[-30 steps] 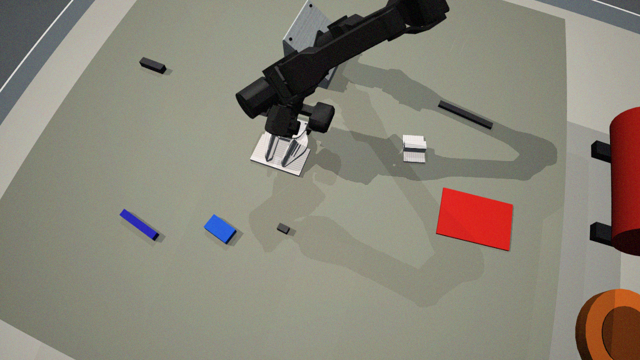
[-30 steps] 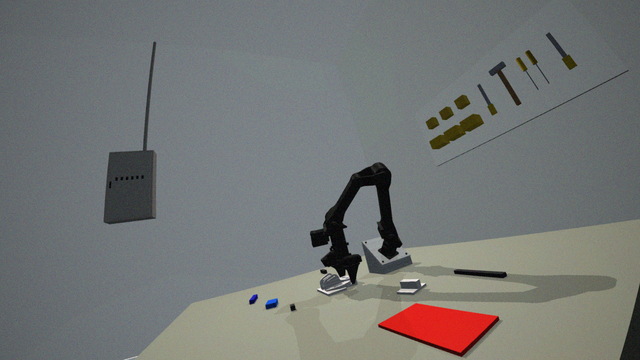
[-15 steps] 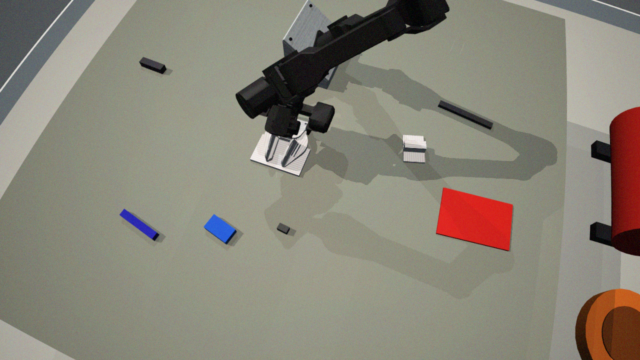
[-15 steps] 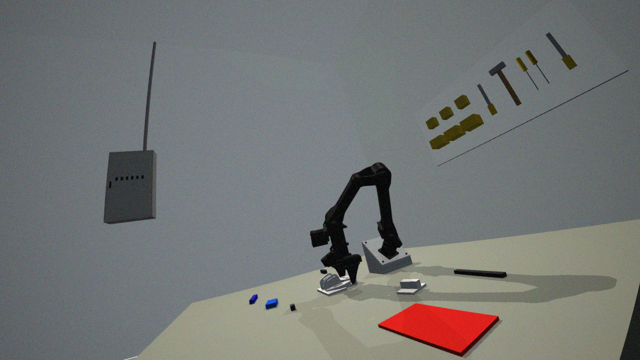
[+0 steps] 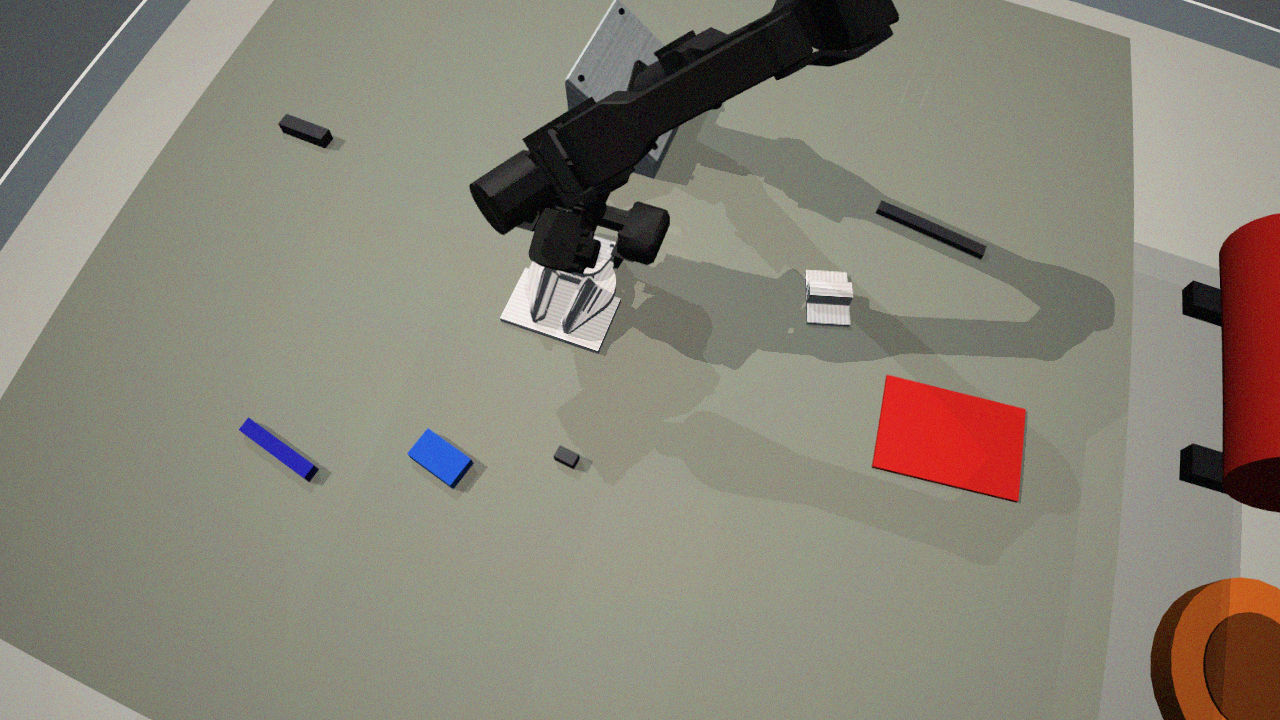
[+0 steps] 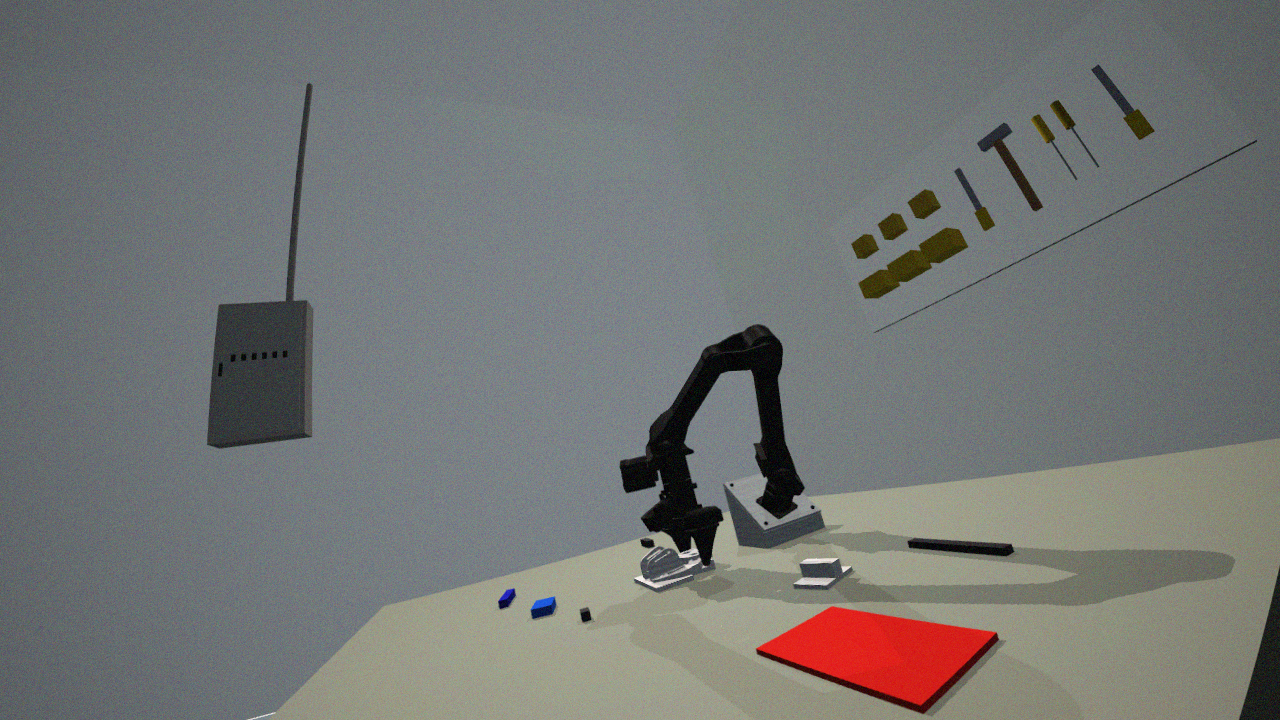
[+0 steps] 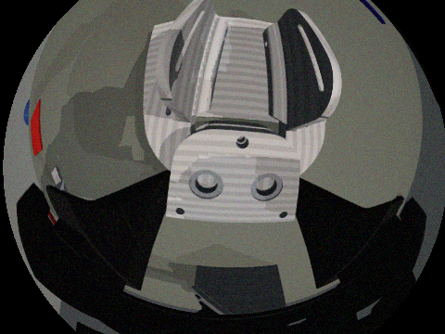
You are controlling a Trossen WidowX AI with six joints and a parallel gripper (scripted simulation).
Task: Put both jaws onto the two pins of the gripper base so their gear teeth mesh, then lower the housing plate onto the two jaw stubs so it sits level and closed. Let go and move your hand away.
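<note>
Gripper [image 5: 604, 254] [image 6: 695, 555] [image 7: 233, 180] holds one housing plate [image 5: 608, 244] [image 7: 234, 209], two rings [image 7: 192, 184].

The black arm [image 5: 680, 98] [image 6: 693, 394] is arching over and reaching down; its gripper [image 5: 601, 255] [image 6: 695, 557] [image 7: 233, 180] is pointing downward, fingers standing wide around something.

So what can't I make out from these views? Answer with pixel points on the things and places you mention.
- Gear teeth: hidden in the wrist view under the housing plate [image 7: 234, 162].
- Pins of the gripper base [image 5: 597, 338] [image 7: 158, 132]: plate covers where they would be, wrist view.
- Whether the plate sits fully level: the tool [image 5: 601, 268] [image 6: 696, 557] blocks it in the exterior view.
- Orange ring [image 5: 1190, 626]: cut off by the top view's right edge.
</note>
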